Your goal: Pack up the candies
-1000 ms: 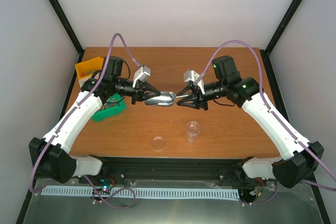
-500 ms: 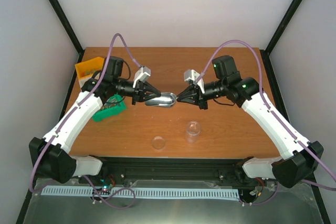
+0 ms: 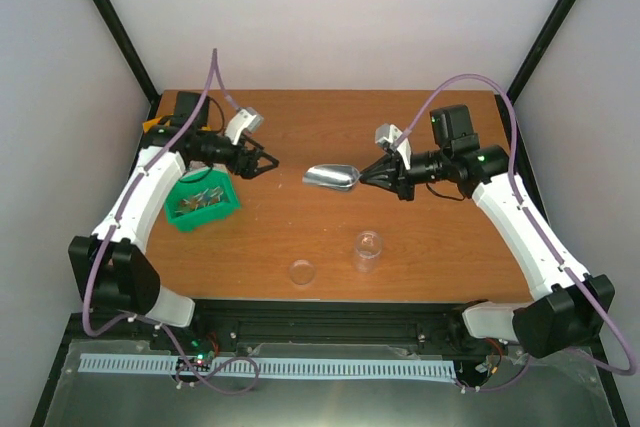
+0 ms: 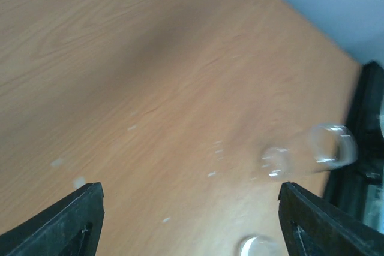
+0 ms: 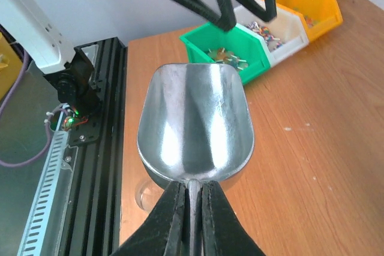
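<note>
Left end effector [image 3: 267, 162], spread wide, hovers near candies [image 3: 200, 200]; right end effector [image 3: 367, 178] clamps scoop [image 3: 333, 177].

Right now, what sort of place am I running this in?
Probably a lab robot cell: a wooden table boxed in by plain white walls and black frame posts, with a green bin of candies and the right gripper holding a scoop.

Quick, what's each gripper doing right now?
Left gripper: open, empty.
Right gripper: closed on the shiny silver metal scoop by its handle.
</note>
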Tool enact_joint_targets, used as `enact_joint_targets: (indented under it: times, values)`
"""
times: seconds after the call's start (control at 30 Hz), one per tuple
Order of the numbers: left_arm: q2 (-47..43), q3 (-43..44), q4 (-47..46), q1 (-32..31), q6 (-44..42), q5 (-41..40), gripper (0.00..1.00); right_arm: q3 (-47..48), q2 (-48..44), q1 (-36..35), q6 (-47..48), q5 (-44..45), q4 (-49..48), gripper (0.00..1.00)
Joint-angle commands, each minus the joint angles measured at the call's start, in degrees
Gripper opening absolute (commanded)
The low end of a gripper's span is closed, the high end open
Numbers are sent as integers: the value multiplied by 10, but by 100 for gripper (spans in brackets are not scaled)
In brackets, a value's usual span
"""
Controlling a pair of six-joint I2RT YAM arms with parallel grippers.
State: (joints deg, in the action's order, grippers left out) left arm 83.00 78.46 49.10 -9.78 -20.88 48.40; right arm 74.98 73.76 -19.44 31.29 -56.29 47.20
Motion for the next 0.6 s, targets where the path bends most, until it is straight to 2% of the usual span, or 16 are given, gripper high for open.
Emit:
enact_joint_targets:
  times: [0.0, 0.2, 0.57]
  values:
    - [36, 37, 22, 68, -6, -122, 83, -30, -20, 28, 18, -2, 9, 3]
    - [102, 63, -14, 111, 50, -275, 89, -66, -48, 48, 8, 10, -20, 3]
    - [235, 126, -35, 112, 99, -449, 88, -92, -69, 48, -4, 27, -44, 3]
